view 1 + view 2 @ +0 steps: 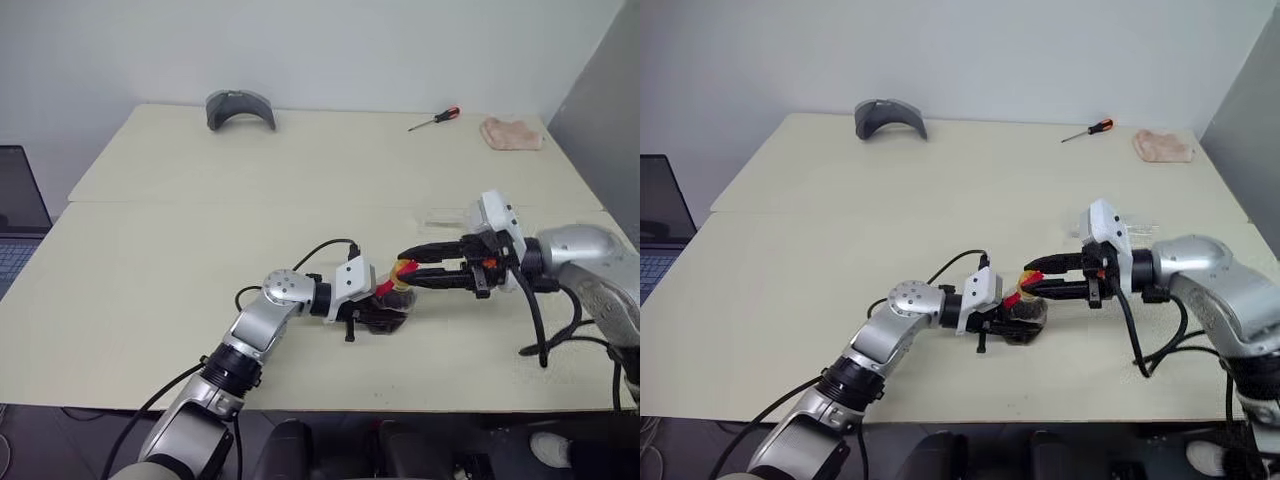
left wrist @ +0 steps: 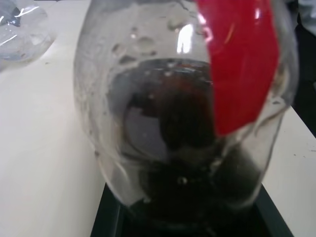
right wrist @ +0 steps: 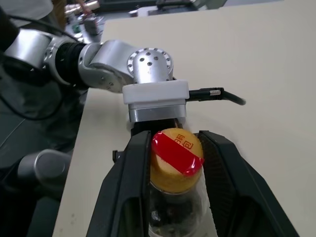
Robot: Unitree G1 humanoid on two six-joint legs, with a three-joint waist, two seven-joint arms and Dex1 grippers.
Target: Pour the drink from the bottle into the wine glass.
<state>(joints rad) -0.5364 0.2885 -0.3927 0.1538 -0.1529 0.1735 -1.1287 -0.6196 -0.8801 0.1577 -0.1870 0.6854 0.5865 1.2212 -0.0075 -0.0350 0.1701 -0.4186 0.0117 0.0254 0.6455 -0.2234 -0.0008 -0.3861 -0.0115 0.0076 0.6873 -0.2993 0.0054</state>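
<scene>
The wide cream table (image 1: 180, 290) lies mostly bare: a grey curved piece (image 1: 240, 107) and a red-handled screwdriver (image 1: 435, 120) sit along the far edge, a crumpled pinkish cloth (image 1: 511, 133) at the far right corner, and a dark laptop (image 1: 18, 215) stands off the left side. A seam runs across the tabletop from left to right, and the near half has open room on both sides of the arms. The action sits close to the near edge, a little right of the middle.

There the small bulbous clear plastic bottle (image 1: 397, 298) stands, holding dark reddish-brown liquid (image 2: 187, 148) in its lower part, with a red strip running over its yellow cap (image 3: 176, 160). The left gripper (image 1: 378, 318) reaches in level from the left, elbow bent, its black fingers clamped around the bottle's lower body. The right gripper (image 1: 408, 270) comes from the right, higher up, pointing left and slightly down; its two black fingers (image 3: 132, 182) flank the cap, pressing against its sides. The clear stemmed wine glass (image 1: 445, 216) lies just beyond the right gripper, well short of the far edge; its outline is faint.
</scene>
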